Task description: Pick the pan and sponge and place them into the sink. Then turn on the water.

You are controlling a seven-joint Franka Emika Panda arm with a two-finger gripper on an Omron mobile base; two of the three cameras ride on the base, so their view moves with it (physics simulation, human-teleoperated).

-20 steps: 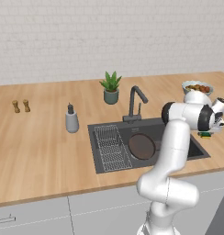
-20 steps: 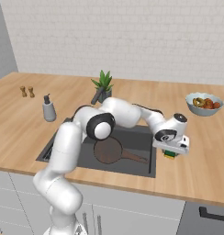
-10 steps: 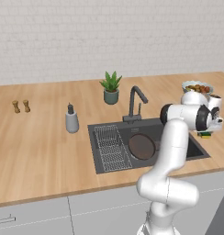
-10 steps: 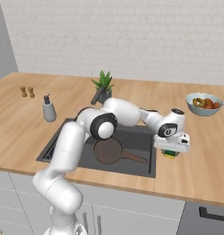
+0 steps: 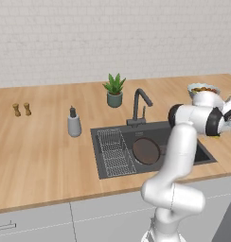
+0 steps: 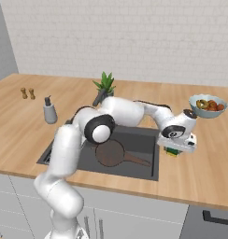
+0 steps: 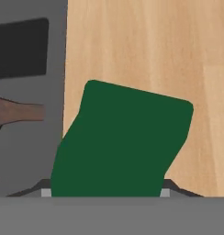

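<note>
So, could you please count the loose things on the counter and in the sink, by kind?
Pan: 1
Sponge: 1
Soap bottle: 1
Potted plant: 1
Fruit bowl: 1
Small shakers: 2
Total: 7

No readable text, label, brand, number or sign is to be found on anything pictured.

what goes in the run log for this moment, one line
pan: in sink | gripper: shut on sponge, over counter beside sink | water: off
</note>
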